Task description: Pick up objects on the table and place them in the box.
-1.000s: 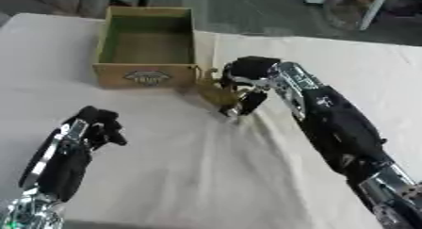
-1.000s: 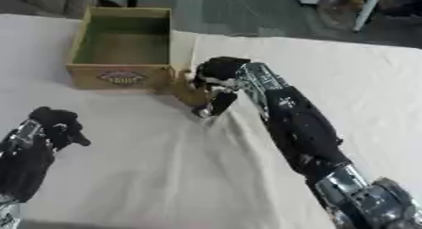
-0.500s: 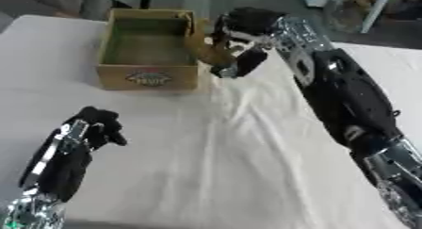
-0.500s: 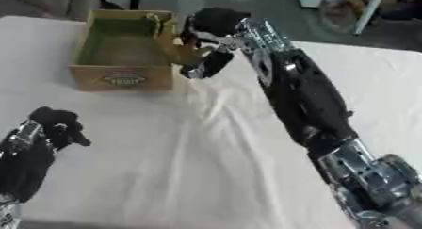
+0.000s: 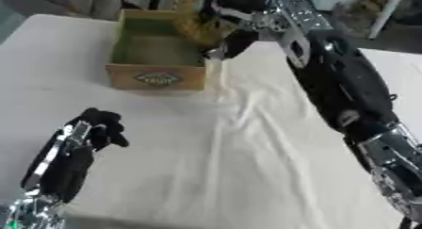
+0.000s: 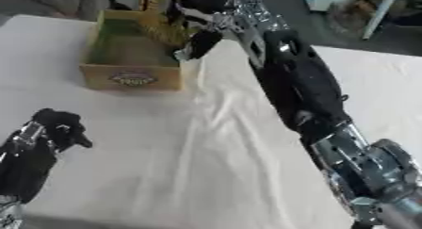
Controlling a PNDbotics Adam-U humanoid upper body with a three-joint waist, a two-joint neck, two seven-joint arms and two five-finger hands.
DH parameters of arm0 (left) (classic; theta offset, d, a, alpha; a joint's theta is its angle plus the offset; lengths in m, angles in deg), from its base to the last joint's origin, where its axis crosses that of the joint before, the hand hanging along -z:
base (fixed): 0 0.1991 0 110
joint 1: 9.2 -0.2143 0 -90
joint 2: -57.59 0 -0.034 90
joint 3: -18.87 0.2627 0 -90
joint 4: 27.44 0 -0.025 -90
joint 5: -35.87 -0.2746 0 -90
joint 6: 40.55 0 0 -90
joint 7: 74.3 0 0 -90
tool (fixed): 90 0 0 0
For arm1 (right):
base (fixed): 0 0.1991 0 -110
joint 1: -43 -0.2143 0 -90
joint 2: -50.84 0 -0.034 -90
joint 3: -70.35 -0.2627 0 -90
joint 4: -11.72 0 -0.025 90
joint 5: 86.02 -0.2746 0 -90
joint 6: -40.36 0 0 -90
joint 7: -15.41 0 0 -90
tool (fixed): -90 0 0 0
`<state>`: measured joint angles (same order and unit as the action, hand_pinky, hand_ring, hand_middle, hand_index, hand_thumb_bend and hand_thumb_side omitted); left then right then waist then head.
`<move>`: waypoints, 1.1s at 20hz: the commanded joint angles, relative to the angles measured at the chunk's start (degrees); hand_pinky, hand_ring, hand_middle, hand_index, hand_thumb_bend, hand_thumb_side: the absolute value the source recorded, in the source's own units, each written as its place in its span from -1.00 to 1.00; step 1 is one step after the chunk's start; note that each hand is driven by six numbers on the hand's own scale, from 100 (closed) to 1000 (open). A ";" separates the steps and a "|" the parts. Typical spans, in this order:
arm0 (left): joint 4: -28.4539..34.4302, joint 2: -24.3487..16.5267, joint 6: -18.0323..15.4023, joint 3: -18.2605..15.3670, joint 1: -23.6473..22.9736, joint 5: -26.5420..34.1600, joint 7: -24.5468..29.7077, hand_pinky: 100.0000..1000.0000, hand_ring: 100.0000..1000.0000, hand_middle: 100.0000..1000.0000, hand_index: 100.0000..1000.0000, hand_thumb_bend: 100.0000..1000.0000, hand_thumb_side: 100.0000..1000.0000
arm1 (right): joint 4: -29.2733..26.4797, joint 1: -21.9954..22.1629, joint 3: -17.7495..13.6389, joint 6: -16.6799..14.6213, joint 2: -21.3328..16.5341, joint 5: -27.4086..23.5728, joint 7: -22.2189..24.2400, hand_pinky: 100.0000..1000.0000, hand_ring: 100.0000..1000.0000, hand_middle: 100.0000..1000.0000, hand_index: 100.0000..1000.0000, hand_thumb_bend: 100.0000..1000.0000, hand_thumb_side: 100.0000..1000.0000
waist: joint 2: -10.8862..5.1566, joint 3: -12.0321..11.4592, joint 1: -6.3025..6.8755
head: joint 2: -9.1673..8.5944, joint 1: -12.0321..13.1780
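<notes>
Since a second ago the right hand [image 5: 227, 16] has risen from the cloth in front of the box's near right corner, carrying the yellowish-brown object [image 5: 196, 29] with it, and now sits at the upper middle of the frame, over the right wall of the box [image 5: 157, 77]. The view itself has hardly changed since then, so the box appears at about the same place and size in the picture as before.

The right hand's fingers are curled around the object, which is blurred; only its tan, mottled colour and rough, lumpy outline can be made out. The object hangs partly over the box's open interior, near its upper right corner, and it is not possible to tell whether it touches the wall. One dark finger [image 5: 235, 43] points down just outside the box's right edge.

The box is a shallow, open wooden one with a greenish inside and a dark oval label on its front wall, standing in the upper left of the frame on the white tablecloth [image 5: 247, 152]. The cloth is creased below the box.

The left hand [image 5: 95, 129] shows in the lower left, well apart from the box, its fingers bent inward and holding nothing.
</notes>
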<state>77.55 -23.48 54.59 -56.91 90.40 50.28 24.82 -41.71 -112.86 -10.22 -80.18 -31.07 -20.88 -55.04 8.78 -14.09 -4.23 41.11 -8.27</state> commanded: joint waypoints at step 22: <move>1.84 0.99 1.52 3.40 3.10 1.70 3.64 0.06 -0.12 -0.08 0.24 -1.00 0.39 | 9.00 -2.01 -8.85 14.68 4.86 14.92 -14.46 -0.80 -0.58 -0.57 -0.43 -1.00 -0.42 | 0.05 -8.36 1.84 | -2.88 -3.54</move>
<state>78.25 -22.41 56.14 -53.69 92.67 51.53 28.20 -30.81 -113.08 -18.26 -66.70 -24.97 -6.62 -68.07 9.62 -22.38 -2.90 39.03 -11.71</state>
